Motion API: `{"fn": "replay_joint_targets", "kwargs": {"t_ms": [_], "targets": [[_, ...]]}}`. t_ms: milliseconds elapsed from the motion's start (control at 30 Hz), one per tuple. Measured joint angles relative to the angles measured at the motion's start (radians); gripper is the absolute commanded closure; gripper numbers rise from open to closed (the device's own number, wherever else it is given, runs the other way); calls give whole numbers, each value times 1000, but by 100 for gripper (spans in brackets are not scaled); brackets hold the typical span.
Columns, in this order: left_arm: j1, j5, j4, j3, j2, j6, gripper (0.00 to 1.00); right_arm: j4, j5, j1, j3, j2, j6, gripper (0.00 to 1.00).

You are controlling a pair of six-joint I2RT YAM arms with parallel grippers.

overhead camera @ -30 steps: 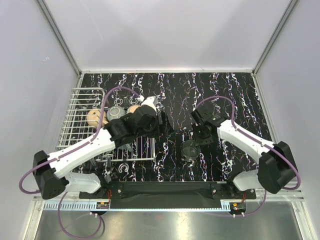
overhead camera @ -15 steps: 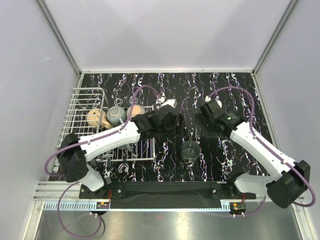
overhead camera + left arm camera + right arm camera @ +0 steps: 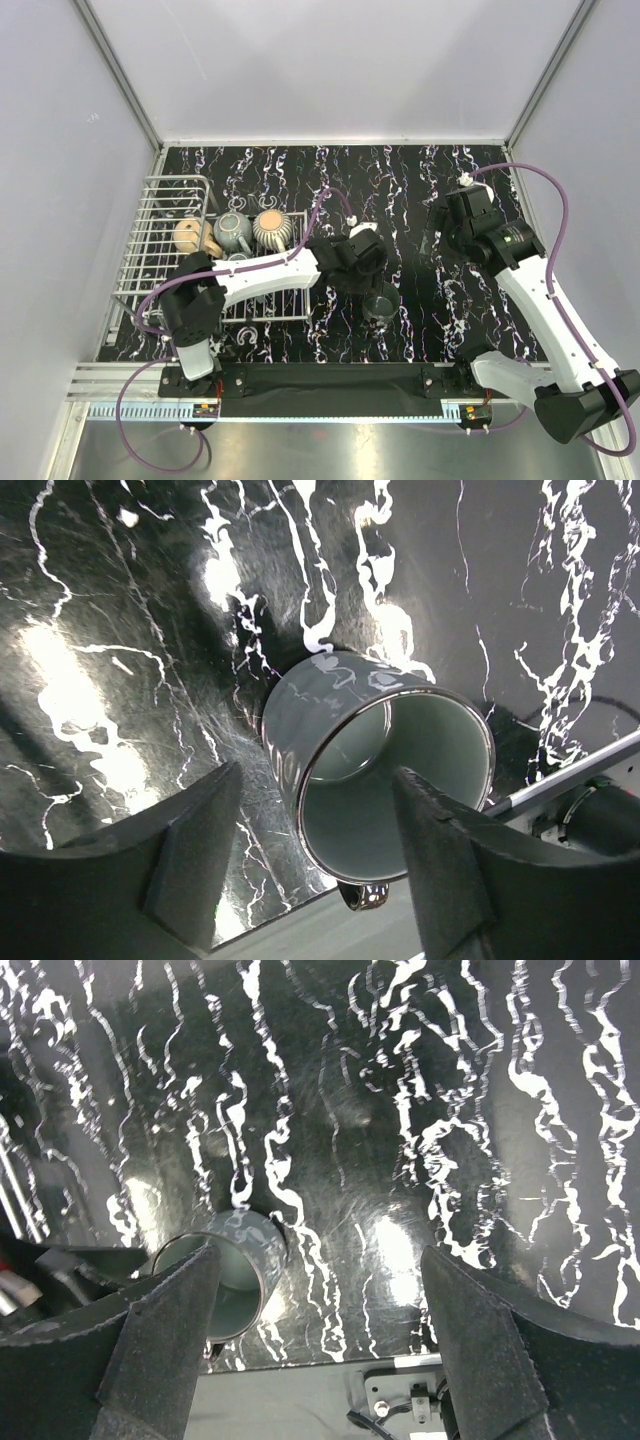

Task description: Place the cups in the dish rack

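The biggest thing is the black stone counter (image 3: 400, 180) with white wiggly lines on it. On its left side sits the white wire dish rack (image 3: 160, 225). The white and black left arm (image 3: 250, 278) stretches across the near part of the rack to the middle of the counter. The right arm (image 3: 540, 290) goes up the right side, and its tip is well apart from the rack.

The left fingers (image 3: 374, 278) hang just over a shiny grey-teal cup with a pale inside (image 3: 383, 300). They are apart, one outside the cup and one over its mouth. In the left wrist view, some counter shows between one finger and the cup. The other finger hides part of the rim, so I cannot tell if it touches. The right fingers (image 3: 441, 216) are wide apart, with only bare counter between them.

That cup stands on the counter with its mouth up. It is near the right side of the rack, not in it.

Three cups lie in the rack in a row: a round peach-tan cup (image 3: 190, 237), a second grey-teal cup (image 3: 232, 230) and a ribbed grey-beige cup (image 3: 270, 228).
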Motion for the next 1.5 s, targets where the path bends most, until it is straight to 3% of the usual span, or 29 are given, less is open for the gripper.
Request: {"fn": "replay_joint_targets", "kwargs": {"t_ms": [133, 433, 567, 600, 933, 1067, 1233, 1367, 1500], "targets": [[-5, 17, 3, 0, 8, -4, 59, 0, -33, 0, 0, 0, -6, 11], [-8, 45, 25, -25, 13, 0, 77, 4, -121, -2, -11, -13, -15, 11], [-9, 47, 28, -26, 18, 8, 91, 4, -142, -2, -11, -22, -18, 11], [-9, 47, 27, -26, 20, 8, 100, 4, -148, -2, -11, -23, -18, 10], [-7, 41, 28, -34, 9, 28, 100, 14, -296, -2, -11, -37, -19, 10], [28, 45, 19, -118, -132, 40, 100, 42, -428, -2, -8, -52, -18, 10], [114, 18, 35, -216, -453, 42, 100, 133, -667, -2, -3, -77, 4, 10], [133, -48, 97, -278, -725, 40, 100, 283, -884, 1, -23, -93, 76, 7], [134, -114, 151, -359, -956, 34, 100, 459, -994, 55, -88, -118, 173, 5]]}}
